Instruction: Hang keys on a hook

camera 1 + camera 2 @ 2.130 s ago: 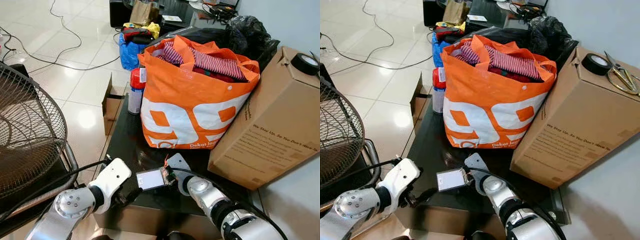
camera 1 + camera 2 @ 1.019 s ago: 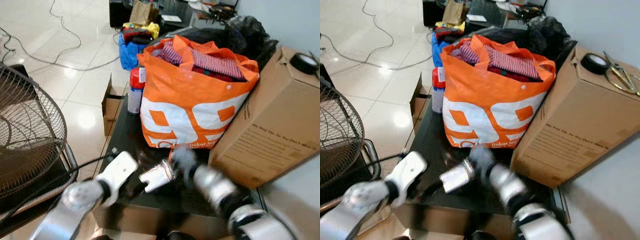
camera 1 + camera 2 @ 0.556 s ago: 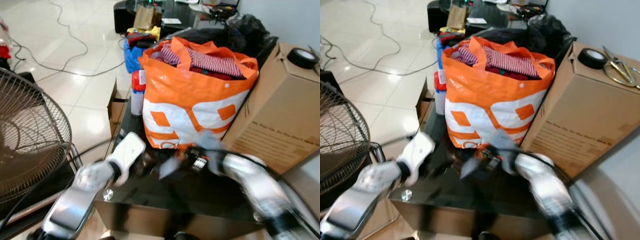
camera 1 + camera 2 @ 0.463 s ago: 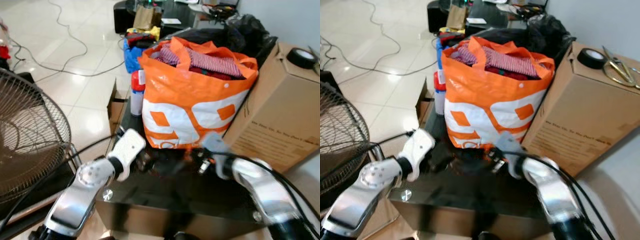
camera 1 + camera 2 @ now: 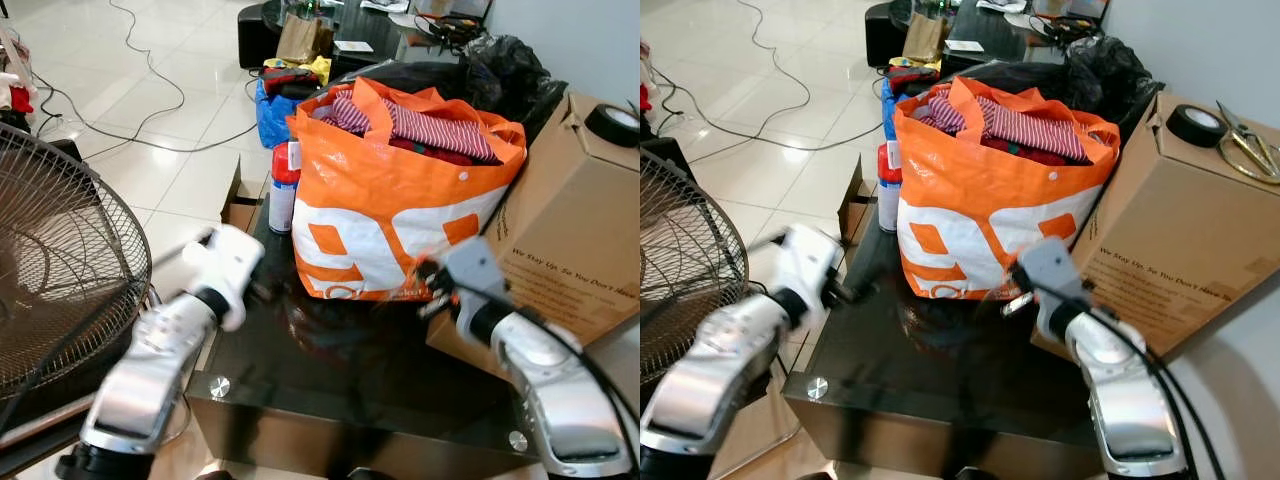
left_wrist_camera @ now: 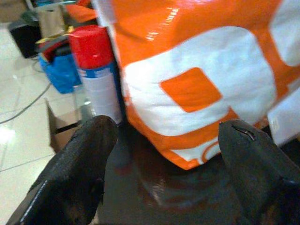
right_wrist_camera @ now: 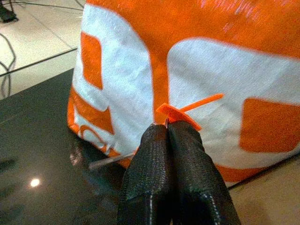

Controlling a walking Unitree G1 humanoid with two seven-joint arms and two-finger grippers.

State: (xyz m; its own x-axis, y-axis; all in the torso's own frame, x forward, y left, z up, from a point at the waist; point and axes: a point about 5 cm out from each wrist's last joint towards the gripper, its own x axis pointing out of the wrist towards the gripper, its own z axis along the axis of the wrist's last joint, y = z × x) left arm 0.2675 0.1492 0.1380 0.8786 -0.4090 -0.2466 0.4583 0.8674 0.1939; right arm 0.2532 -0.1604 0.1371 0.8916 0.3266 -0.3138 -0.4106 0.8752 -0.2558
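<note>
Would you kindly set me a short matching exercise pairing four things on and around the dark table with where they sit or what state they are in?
Things:
1. orange bag
2. spray can
3. black tape roll
4. right gripper

Places or states:
A. on top of the cardboard box
B. shut on a small orange tag
C. standing on the dark table, stuffed with striped cloth
D. upright beside the bag, on the side of the tiled floor

Pairs: 1-C, 2-D, 3-A, 4-B

Bright indoor light, floor glare, motion-blurred arms.
</note>
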